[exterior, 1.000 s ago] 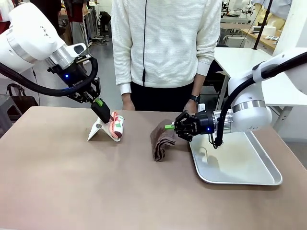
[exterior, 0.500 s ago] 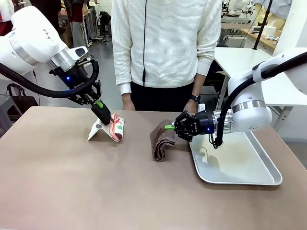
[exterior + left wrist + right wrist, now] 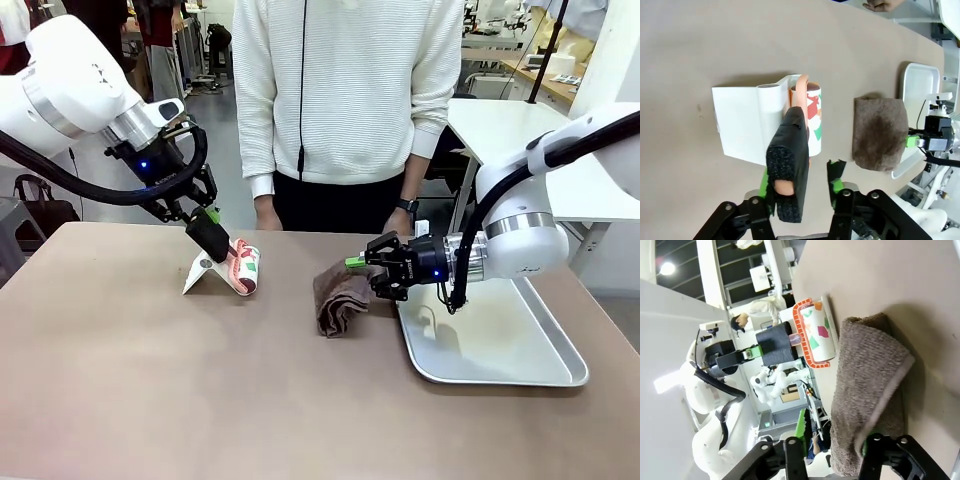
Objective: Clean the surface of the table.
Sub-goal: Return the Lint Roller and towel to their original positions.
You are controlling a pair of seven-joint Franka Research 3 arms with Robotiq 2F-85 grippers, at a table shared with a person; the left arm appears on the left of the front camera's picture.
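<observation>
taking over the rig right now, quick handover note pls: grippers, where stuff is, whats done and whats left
Left gripper: jaws open, the black foam handle of the colourful patterned lint roller lying against one finger; the roller rests on the brown-taupe table by its white stand.
Right gripper: jaws open around the edge of the folded brown towel, which lies on the table beside the shiny silver metal tray.
Person stands at the far side, hands at the table edge.
Done: both tools are at the grippers.
Left: move the open grippers clear of them; no wiping is under way.
</observation>
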